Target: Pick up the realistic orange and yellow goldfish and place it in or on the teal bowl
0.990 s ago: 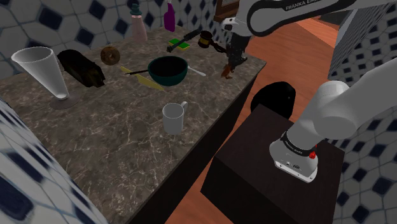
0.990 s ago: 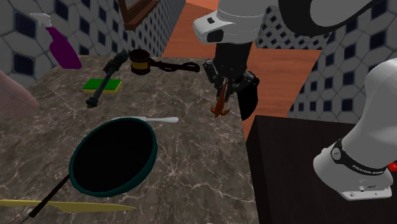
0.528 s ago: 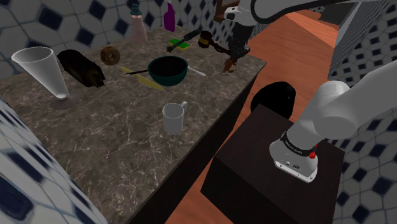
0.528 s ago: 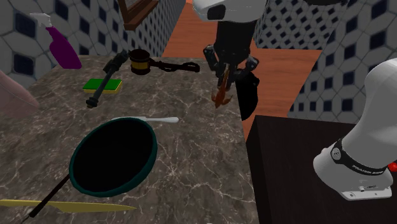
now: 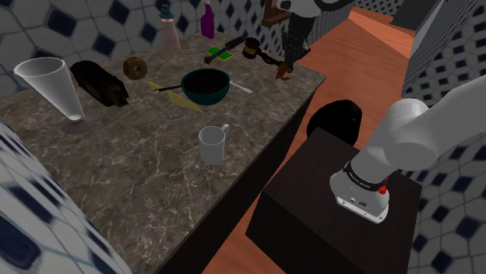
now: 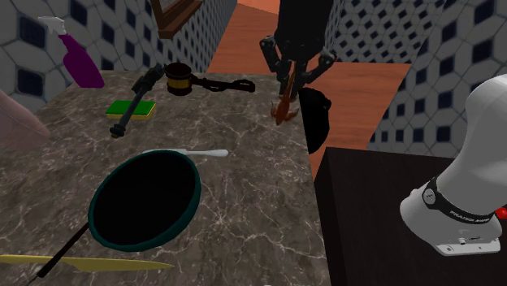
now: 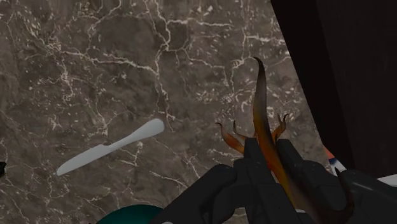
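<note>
Dark veined stone of the desk (image 7: 95,63) lies under me, and its edge runs close beside my end effector (image 7: 275,167), with a drop just past it. My fingers are drawn nearly together and clasp the orange and yellow goldfish (image 7: 261,108). It is slim, and most of it pokes out beyond my fingertips, clear of the stone. That is my first worry: I judge the hold to be narrow on a thin, tapering body. A jerk in the carry could let it twist or slide out, and this near the edge it may go over onto the floor (image 5: 350,70) rather than the desk.

Farther from my end effector, on the side away from the edge, a white utensil (image 7: 108,147) lies flat on the stone, roughly between me and the goal. If I travel low, the hanging fish could snag on it and be dragged from my grip.

Farthest off, well apart from my end effector, sits the teal bowl (image 5: 204,96), upright. The fish dangles beneath my fingers, so crossing the rim too low could knock the bowl aside. Letting go too high, or short of it, could send the fish bouncing out onto the desk.
</note>
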